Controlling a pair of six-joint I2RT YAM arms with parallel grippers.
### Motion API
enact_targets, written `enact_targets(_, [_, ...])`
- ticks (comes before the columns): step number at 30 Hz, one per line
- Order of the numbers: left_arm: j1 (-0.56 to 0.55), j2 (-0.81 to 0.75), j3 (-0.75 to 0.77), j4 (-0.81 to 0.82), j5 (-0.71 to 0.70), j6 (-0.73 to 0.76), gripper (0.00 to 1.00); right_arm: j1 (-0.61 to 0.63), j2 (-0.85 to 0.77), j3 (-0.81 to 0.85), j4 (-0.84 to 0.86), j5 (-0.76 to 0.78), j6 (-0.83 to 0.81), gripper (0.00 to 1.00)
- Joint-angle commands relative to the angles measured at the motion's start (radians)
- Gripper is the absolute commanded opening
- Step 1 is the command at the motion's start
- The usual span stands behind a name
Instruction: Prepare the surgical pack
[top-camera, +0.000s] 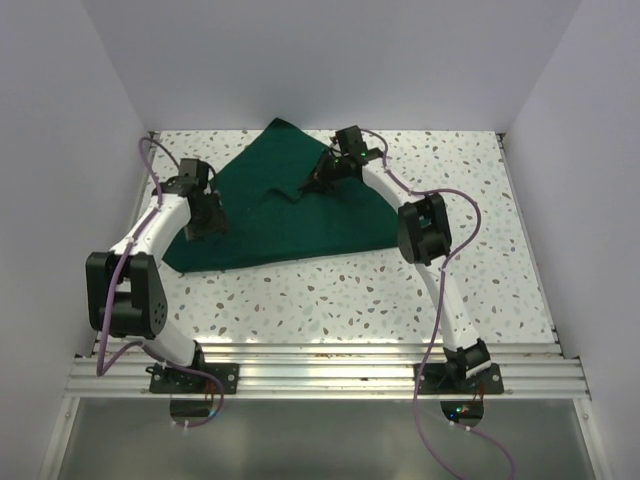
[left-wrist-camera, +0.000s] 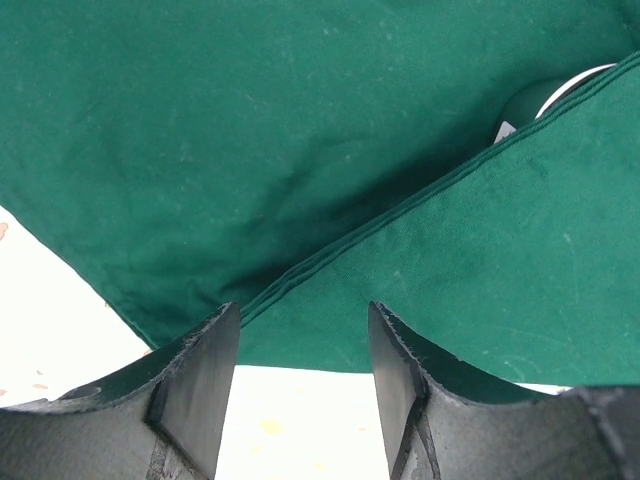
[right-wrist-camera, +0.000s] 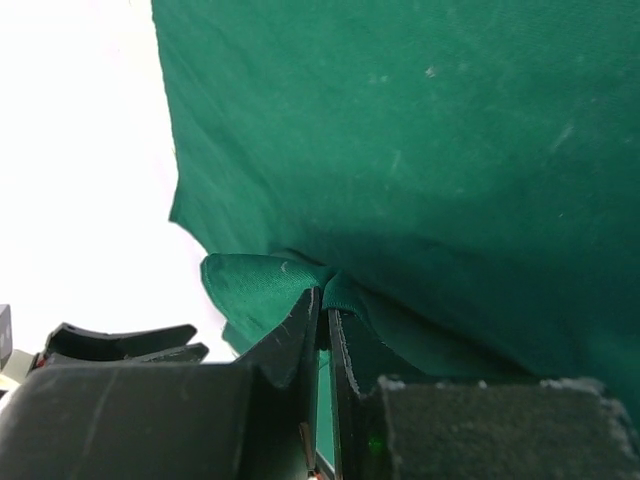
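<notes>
The surgical pack is a dark green cloth spread on the speckled table, with a flap folded over from the near side. My right gripper is over the middle of the cloth near the far side. In the right wrist view its jaws are nearly together and pinch a raised fold of the cloth. My left gripper hovers at the cloth's left edge. It is open, with nothing between its fingers and a hemmed edge of the cloth just ahead. A pale curved rim peeks out from under the flap.
White walls close in the table on the left, back and right. An aluminium rail with both arm bases runs along the near edge. The right arm's elbow rises beside the cloth's right corner.
</notes>
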Motion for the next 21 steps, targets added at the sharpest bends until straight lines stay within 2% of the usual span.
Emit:
enact_targets(1, [0.002, 0.014, 0.046, 0.041, 0.008, 0.001, 0.58, -0.014, 0.011, 0.043, 0.039, -0.009, 0.011, 0.07])
enact_targets(12, [0.002, 0.044, 0.055, 0.050, 0.012, 0.006, 0.58, -0.013, 0.029, 0.031, -0.049, 0.019, -0.060, 0.10])
enact_targets(21, [0.002, 0.064, 0.058, 0.056, 0.035, 0.003, 0.57, -0.003, 0.043, 0.034, -0.038, 0.022, -0.074, 0.23])
